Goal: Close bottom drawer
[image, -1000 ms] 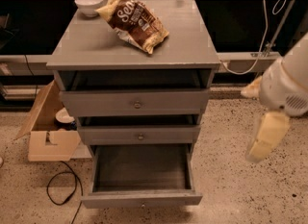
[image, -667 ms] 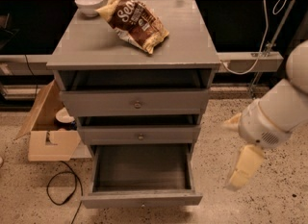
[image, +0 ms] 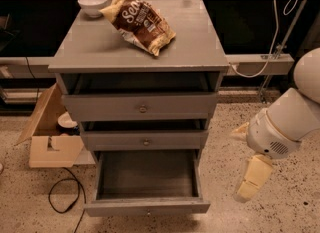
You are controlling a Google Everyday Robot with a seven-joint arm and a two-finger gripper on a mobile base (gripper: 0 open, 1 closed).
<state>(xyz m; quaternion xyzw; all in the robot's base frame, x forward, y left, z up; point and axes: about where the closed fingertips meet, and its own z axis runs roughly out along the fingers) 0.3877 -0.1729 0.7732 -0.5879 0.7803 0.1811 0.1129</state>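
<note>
Sitting on the floor at left: brown cardboard box [image: 50, 137], out of the way. Grey wooden bottom drawer [image: 147, 208] stands wide open at the base of the grey cabinet [image: 140, 47]. Cream gripper [image: 252, 179] hangs low to its right, apart from it, probably staging a push. It's open.

Right of the cabinet [image: 100, 52], the arm [image: 290, 119] is cut off by the right edge. The pale gripper [image: 252, 179] hanging from it, level with the bottom drawer [image: 147, 179], shows two fingers spread wide apart. The drawer's knob is too small to make out. Left of the cabinet, a cardboard box [image: 50, 149] is partly hidden behind it, and a cable [image: 60, 197] runs off the lower edge.
</note>
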